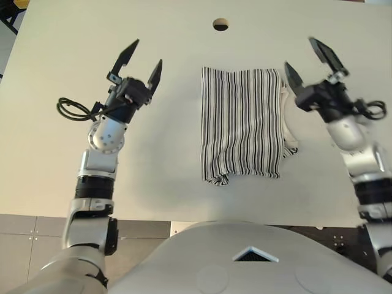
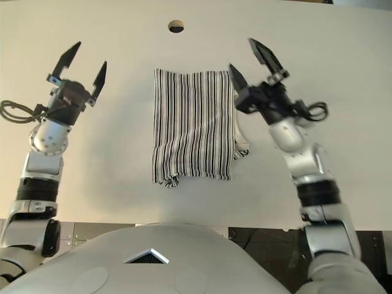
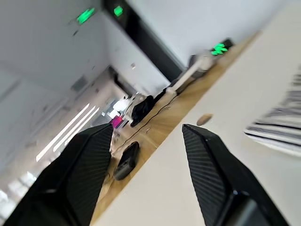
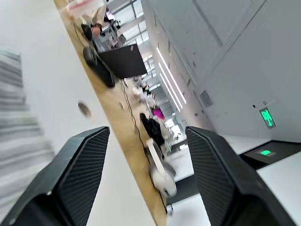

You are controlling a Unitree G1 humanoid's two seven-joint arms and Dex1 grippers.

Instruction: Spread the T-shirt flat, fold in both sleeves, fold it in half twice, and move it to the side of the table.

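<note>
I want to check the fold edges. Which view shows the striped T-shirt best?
The left eye view: the whole folded T-shirt lies in sight, every edge visible. The right eye view shows it just as whole. Each wrist view catches a sliver of its stripes.

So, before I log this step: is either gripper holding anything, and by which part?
Nothing is held. The left gripper and right gripper are both open and empty; the striped T-shirt lies folded on the table between them.

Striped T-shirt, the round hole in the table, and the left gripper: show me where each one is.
T-shirt (image 1: pixel 242 122), left eye view, middle of the folded striped cloth.
hole (image 1: pixel 220 24), left eye view, centre of the dark opening.
left gripper (image 1: pixel 148 51), left eye view, midway between its open fingertips.
</note>
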